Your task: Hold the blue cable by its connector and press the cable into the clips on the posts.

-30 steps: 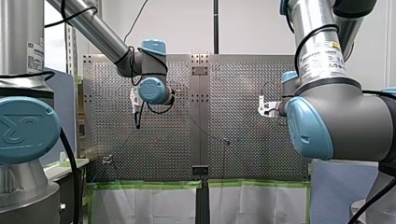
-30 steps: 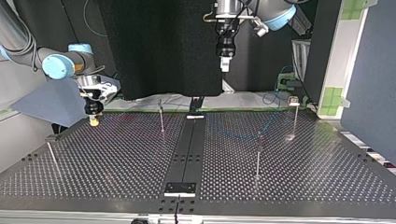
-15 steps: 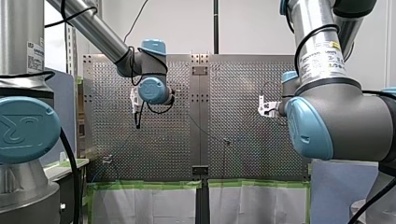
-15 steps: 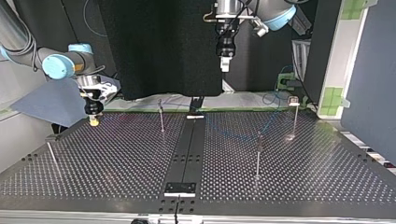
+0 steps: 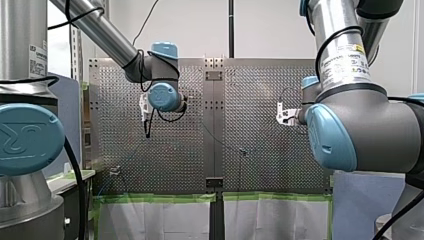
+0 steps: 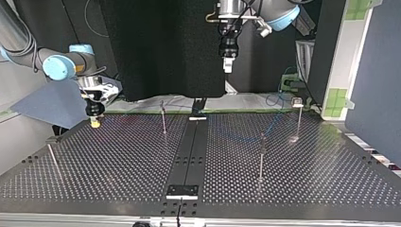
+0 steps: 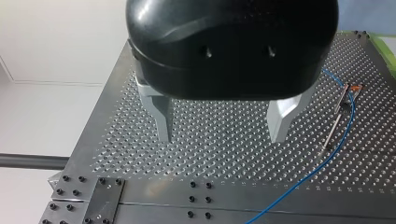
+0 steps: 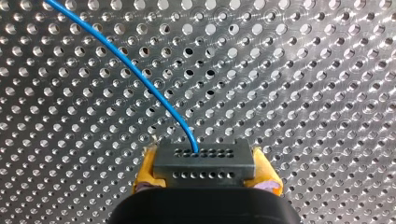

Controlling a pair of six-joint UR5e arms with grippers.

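In the right wrist view my right gripper (image 8: 204,179) has its yellow pads (image 8: 145,169) shut on a grey connector (image 8: 203,163). The blue cable (image 8: 124,61) leaves the connector and arcs over the perforated plate. In the top view that gripper (image 6: 95,122) hangs low at the table's far left corner. My left gripper (image 7: 222,127) is open, its metal fingers (image 7: 160,115) empty, high above the table (image 6: 227,63). Beside it in the left wrist view the blue cable (image 7: 329,157) runs past a thin post (image 7: 335,128).
Several thin clip posts stand on the perforated table (image 6: 118,175): one near the middle (image 6: 163,118), one to its right (image 6: 261,158), one at the far right (image 6: 298,118), one at the left edge (image 6: 52,155). A dark centre rail (image 6: 189,151) divides the table.
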